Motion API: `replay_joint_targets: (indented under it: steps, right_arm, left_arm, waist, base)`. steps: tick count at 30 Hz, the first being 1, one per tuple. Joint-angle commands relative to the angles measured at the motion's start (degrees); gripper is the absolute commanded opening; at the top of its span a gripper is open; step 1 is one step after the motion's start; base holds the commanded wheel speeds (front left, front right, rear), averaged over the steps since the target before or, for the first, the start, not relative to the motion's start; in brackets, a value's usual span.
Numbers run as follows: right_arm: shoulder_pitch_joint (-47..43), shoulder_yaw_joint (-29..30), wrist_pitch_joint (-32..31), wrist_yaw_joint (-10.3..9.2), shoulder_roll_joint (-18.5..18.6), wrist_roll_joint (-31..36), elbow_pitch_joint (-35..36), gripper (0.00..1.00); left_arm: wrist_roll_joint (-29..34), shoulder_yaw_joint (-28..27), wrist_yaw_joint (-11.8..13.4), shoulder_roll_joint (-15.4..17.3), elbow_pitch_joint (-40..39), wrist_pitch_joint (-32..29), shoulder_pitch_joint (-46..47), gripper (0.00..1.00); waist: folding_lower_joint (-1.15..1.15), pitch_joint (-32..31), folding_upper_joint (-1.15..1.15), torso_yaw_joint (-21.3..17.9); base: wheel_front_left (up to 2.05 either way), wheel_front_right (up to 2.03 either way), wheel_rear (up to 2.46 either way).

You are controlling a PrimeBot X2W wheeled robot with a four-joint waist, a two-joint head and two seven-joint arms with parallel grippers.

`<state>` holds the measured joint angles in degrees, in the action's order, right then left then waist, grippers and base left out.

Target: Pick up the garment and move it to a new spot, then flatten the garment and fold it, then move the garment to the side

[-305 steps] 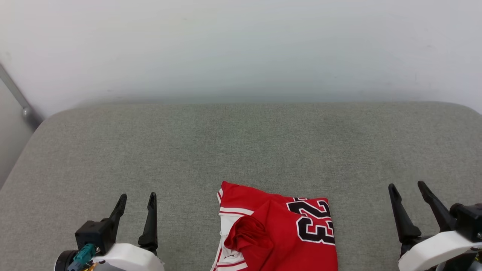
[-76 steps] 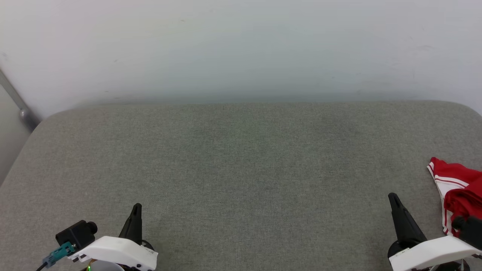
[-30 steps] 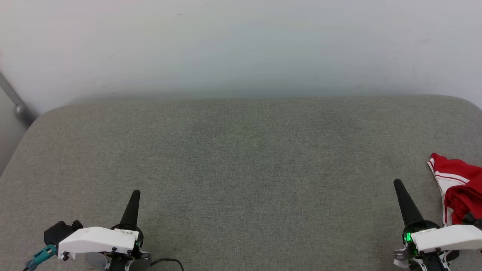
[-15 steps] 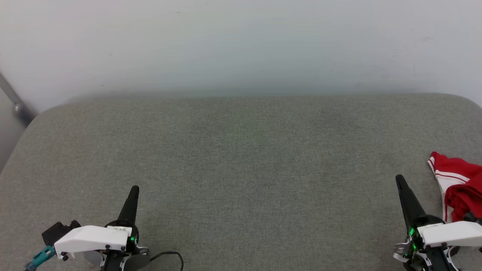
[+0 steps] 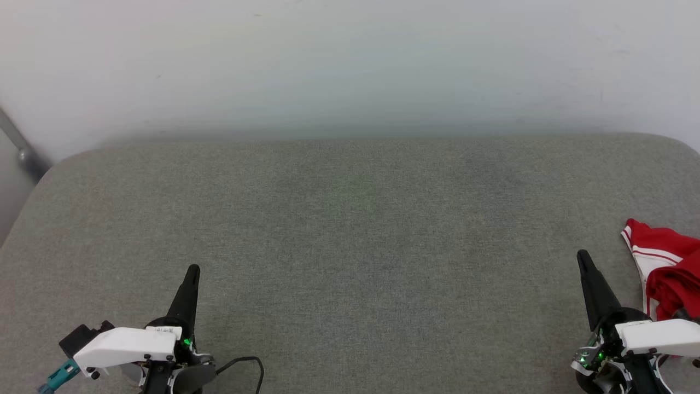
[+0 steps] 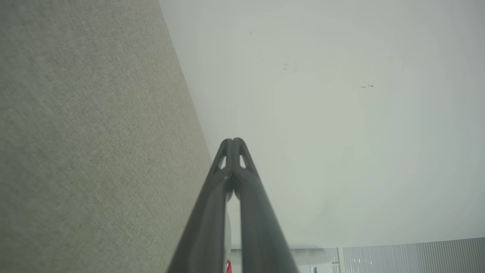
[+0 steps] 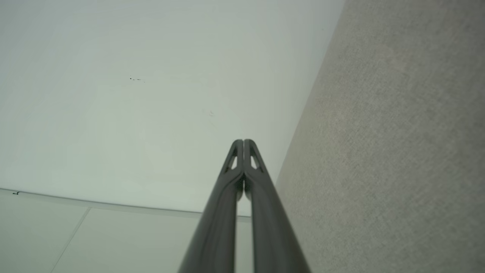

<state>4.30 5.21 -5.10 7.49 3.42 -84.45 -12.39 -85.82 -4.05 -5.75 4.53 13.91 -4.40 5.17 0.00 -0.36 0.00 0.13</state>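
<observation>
Red garment [image 5: 663, 256] lying bunched on the grey counter [image 5: 350, 219] beside the right gripper [image 5: 583, 256], left gripper [image 5: 192, 270] hovering opposite, both with fingers [image 6: 206, 227] pressing together, empty.

Garment [image 5: 663, 268] at far right of cushion [image 5: 350, 230]; wall [image 5: 350, 65] behind

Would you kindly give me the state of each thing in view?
garment: lying on the cushion at the right edge, partly out of frame, not gripped.
left gripper: shut, empty.
right gripper: shut, empty, beside the garment.
</observation>
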Motion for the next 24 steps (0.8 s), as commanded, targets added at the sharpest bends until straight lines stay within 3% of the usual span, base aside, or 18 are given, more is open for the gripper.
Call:
replay_joint_targets:
  steps: [1,24]
  right_arm:
    - [1.11,0.17,-0.36,0.01,0.14,-1.56,-0.19,0.00]
    - [2.18,0.70,-0.96,0.00,-0.06,-8.58,-1.73,0.00]
  left_arm:
    - [-1.22,-0.59,-0.52,-0.37,-0.05,-0.45,0.96,0.00]
    - [-6.64,-2.70,-1.93,-1.74,0.20,-2.33,1.30,0.00]
  waist:
    - [0.00,0.05,0.00,-0.01]
    - [0.00,0.54,0.00,-0.13]
  base:
    - [0.00,0.00,0.00]
    - [0.00,0.00,0.00]
